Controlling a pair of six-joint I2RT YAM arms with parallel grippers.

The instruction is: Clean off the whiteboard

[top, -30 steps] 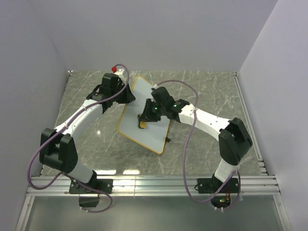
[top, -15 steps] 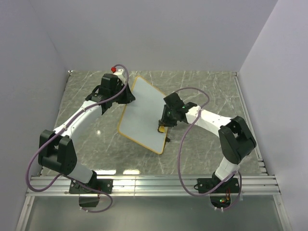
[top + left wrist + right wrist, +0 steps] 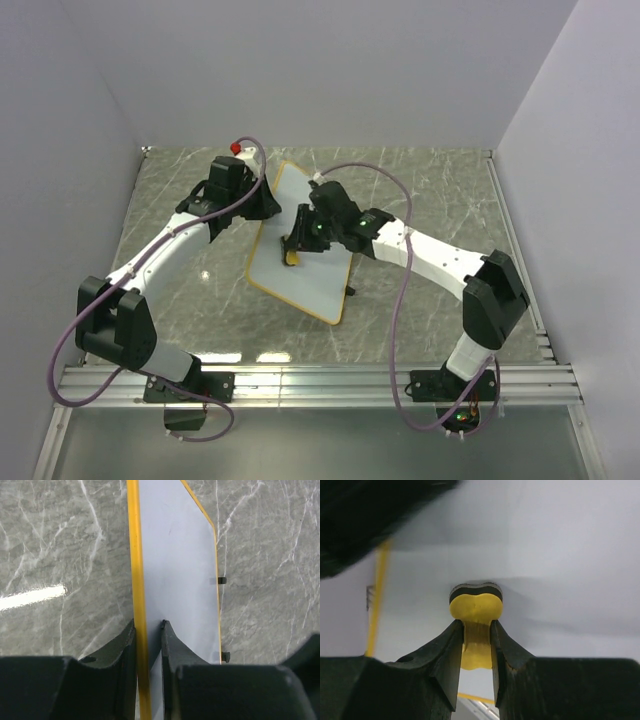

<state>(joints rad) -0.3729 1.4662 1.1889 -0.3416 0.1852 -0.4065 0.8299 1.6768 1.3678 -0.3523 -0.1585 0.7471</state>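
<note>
The whiteboard, white with a thin yellow-orange frame, is held tilted over the marble table in the middle of the top view. No scribble shows on it. My left gripper is shut on its far-left edge; in the left wrist view the fingers clamp the yellow frame. My right gripper is shut on the yellow bone-shaped eraser and presses it on the board's left half. In the right wrist view the eraser sits between the jaws, its dark felt against the white surface.
The grey marble table is walled by pale panels on the left, back and right. An aluminium rail runs along the near edge. Small black clips stick out from the board's right edge. Purple cables loop above both arms.
My right gripper, with the eraser, has swept from the board's right edge back to its left-middle, after going rightward before. The left gripper keeps its hold on the board's edge.
</note>
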